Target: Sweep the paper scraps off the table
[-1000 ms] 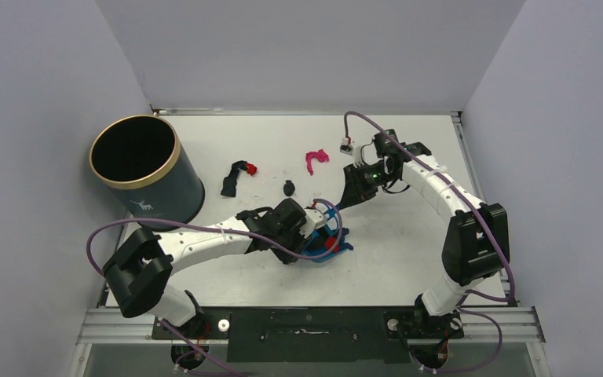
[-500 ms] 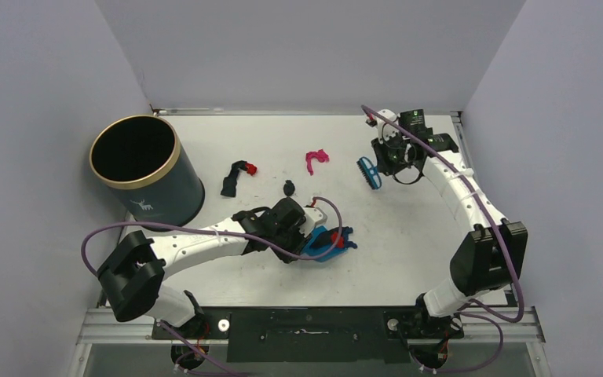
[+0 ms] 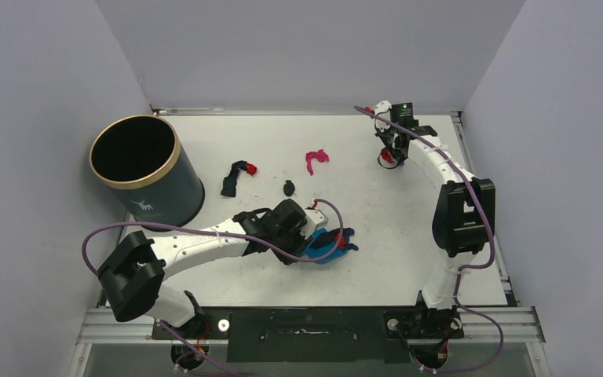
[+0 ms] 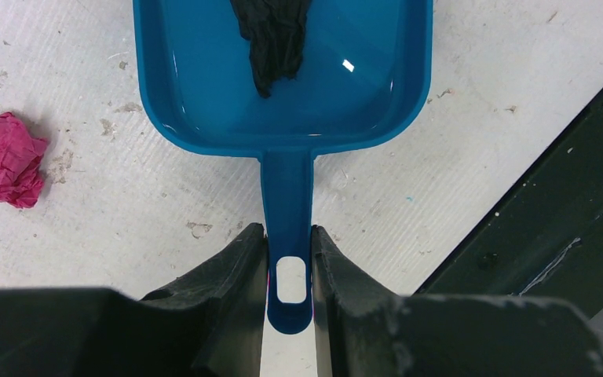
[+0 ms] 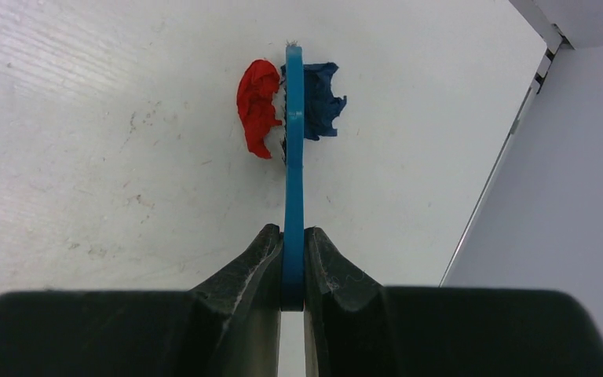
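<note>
Blue plastic dustpan [image 4: 204, 94] is lying flat on the table [image 3: 392, 251], near the middle, w/ its open mouth facing away from the left gripper [image 4: 289, 236]. The left gripper is squeezing the pan's thin handle [image 4: 289, 188] btw its two fingers [image 4: 232, 271], down low, so the pan is sitting flat & a scrap can be slid in. One black scrap [image 4: 273, 39] is lying inside the pan. A pink scrap [image 4: 4, 157] is lying on the table just beside the pan's side, not in it.

The right gripper [image 5: 293, 236] is reaching to the far right corner & pinching the blue brush [image 5: 293, 141] tight. The brush is showing edge-on in the wrist view, w/ its end sitting right btw a red scrap [image 5: 257, 106] & a dark blue scrap [image 5: 319, 90]. I cannot tell if it is touching the table. I think it is being put there b/c those two bits are the farthest from the pan & need pulling back toward it.

More paper scraps are waiting on the far side: a bright pink scrap [image 3: 316, 159], a tiny black scrap [image 3: 288, 188], & a long black scrap [image 3: 232, 179] w/ a red bit, near the dark bin [image 3: 169, 192] at the left. So the job is looking only partly done
</note>
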`<control>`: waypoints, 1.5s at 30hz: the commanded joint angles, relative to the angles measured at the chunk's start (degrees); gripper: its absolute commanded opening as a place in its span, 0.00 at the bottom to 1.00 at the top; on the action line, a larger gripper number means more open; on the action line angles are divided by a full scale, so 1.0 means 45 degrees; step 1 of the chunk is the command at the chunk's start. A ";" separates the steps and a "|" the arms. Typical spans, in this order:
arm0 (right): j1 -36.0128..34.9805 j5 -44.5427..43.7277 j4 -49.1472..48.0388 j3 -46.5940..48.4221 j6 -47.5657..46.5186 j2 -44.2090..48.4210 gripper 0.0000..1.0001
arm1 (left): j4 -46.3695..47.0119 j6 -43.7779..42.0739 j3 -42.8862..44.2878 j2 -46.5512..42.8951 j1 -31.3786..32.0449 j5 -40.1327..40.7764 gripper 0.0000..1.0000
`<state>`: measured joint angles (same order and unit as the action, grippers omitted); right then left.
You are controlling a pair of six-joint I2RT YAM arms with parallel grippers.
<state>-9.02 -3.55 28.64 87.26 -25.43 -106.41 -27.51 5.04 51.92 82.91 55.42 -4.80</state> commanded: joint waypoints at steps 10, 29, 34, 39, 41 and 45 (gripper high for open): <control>-0.0729 0.1931 0.2352 0.1357 -0.0819 -0.0725 0.05 | -0.0020 -0.0163 0.0317 -0.0222 0.0123 0.0137 0.00; -0.3369 0.8929 0.7638 -0.1676 0.0255 0.2926 0.05 | -0.0128 -0.0065 0.0470 0.0333 0.0184 0.0574 0.00; -0.3379 1.0201 0.8719 -0.1389 -0.0162 0.2956 0.05 | -0.0096 -0.0094 0.0474 0.0344 0.0185 0.0608 0.00; -0.3112 1.0886 0.8918 -0.0799 -0.0059 0.3060 0.05 | -0.0006 -0.0123 0.0416 0.0182 0.0217 0.0712 0.00; -0.2939 1.0741 0.8434 -0.0695 0.0354 0.3228 0.05 | 0.0045 -0.0138 0.0386 0.0062 0.0238 0.0656 0.00; -0.2784 0.9326 0.6994 -0.0533 0.1599 0.3733 0.05 | 0.0415 -0.0220 0.0123 -0.0378 0.0262 0.0351 0.00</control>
<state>-22.41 41.52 66.37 82.00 -23.18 -94.28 -28.36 5.04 51.92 84.31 56.21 -2.31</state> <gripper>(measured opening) 0.131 0.222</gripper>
